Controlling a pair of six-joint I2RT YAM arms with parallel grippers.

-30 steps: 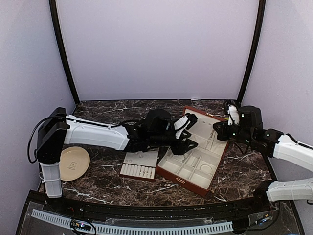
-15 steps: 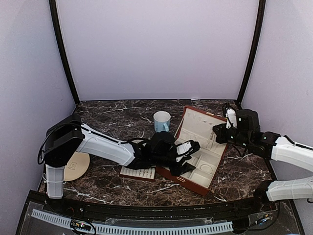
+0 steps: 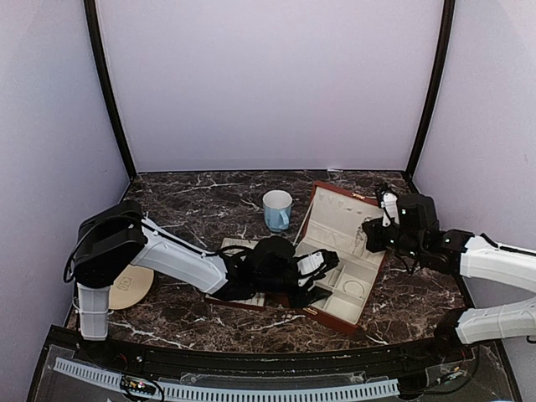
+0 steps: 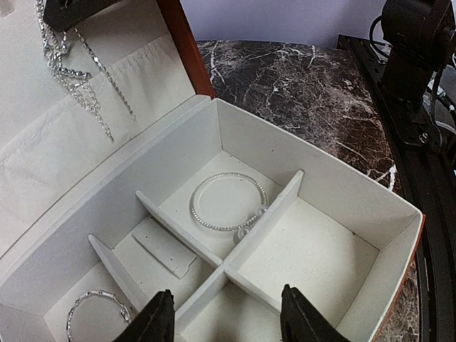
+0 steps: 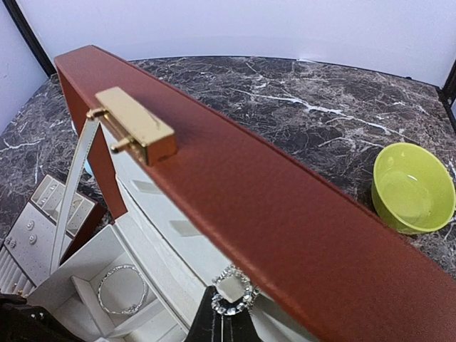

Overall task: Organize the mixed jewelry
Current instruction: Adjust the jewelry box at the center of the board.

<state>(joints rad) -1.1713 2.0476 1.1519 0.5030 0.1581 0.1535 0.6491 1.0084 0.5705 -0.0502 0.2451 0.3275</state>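
The red-brown box (image 3: 337,316) lies open, its lid standing up. My left gripper (image 3: 322,270) hovers open and empty over the cream compartments (image 4: 226,322). A silvery bangle (image 4: 228,203) lies in the compartment just ahead of it, and a second bangle (image 4: 96,310) lies in one to the left. My right gripper (image 3: 371,237) is at the inside of the lid, shut (image 5: 229,313) on a sparkly fine chain (image 5: 235,291). The chain (image 4: 71,68) hangs down the lid lining in the left wrist view. A bangle (image 5: 122,288) also shows in the right wrist view.
The cream slotted tray (image 3: 237,245) with small studs (image 5: 30,226) lies left of the box, mostly under my left arm. A light blue mug (image 3: 277,208) stands behind it. A cream plate (image 3: 130,285) sits far left. A green bowl (image 5: 413,187) stands behind the lid with its gold clasp (image 5: 135,132).
My left gripper has come down and toward the near edge over the box, uncovering the mug. My right gripper has dipped slightly at the lid, still shut on the chain.
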